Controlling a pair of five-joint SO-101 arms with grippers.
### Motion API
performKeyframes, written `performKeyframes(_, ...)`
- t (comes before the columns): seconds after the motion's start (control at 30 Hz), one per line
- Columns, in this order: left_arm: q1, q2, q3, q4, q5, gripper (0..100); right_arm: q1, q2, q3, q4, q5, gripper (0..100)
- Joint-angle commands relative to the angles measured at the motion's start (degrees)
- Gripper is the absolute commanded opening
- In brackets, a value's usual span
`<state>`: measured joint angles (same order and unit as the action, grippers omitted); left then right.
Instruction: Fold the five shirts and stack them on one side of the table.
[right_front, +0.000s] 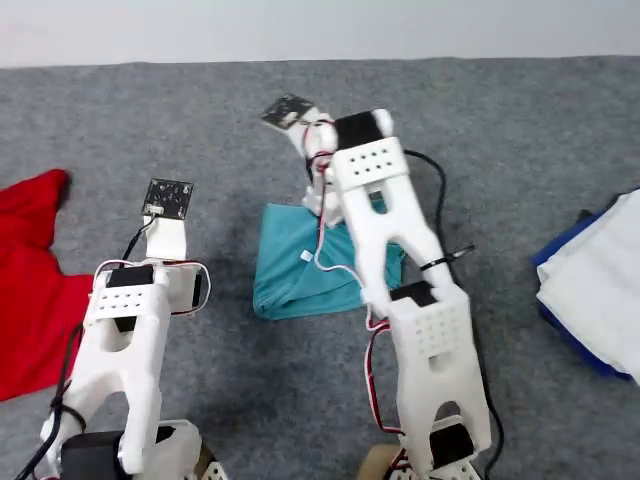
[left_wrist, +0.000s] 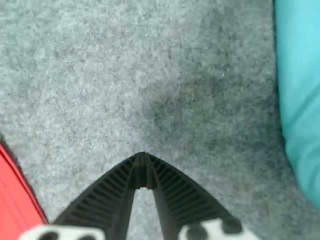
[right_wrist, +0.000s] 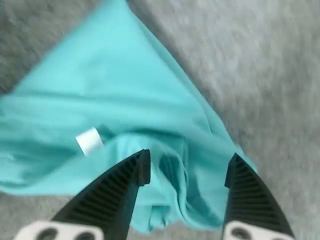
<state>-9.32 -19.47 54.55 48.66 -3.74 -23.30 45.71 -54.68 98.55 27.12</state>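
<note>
While the right end effector (right_wrist: 190, 167) hangs over the teal shirt (right_front: 295, 265), its jaws stand partly open, gripping nothing. That shirt lies folded into a rumpled, rough square on the grey tabletop (right_front: 200, 110), with a small white tag (right_wrist: 89, 141) on its upper layer. Just left of the teal shirt, the left end effector (left_wrist: 143, 167) points down, tips pressed together and empty. Farther left lies a spread-out red shirt (right_front: 30, 290). Well right of the teal shirt, a white shirt (right_front: 600, 280) rests on a blue one (right_front: 562, 243).
</note>
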Motion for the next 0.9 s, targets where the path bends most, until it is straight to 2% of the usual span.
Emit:
performKeyframes(0.0, 0.4, -1.8, -0.2, -0.9, 0.0, 0, -0.1, 1.9, -6.1, 0.7, 0.3, 25.7)
performKeyframes(0.2, 0.4, -1.8, -0.2, -0.9, 0.0, 0, -0.2, 5.9, -7.2, 1.6, 0.4, 23.8)
performKeyframes(0.27, 0.6, -1.8, -0.2, -0.9, 0.0, 0, -0.3, 6.3, -7.2, 2.5, 0.5, 18.1)
performKeyframes(0.4, 0.6, -1.8, -0.2, -1.0, 0.0, 0, 0.1, 5.8, -7.2, 4.0, 0.5, 0.6)
performKeyframes(0.63, 0.6, -1.8, -0.2, -1.0, 0.0, 0, 0.7, -1.2, -5.4, 4.1, 3.4, 1.0)
performKeyframes(0.87, 0.6, -1.8, -0.2, -1.0, 0.0, 0, 0.6, -10.6, 7.6, 4.0, 4.6, 1.0)
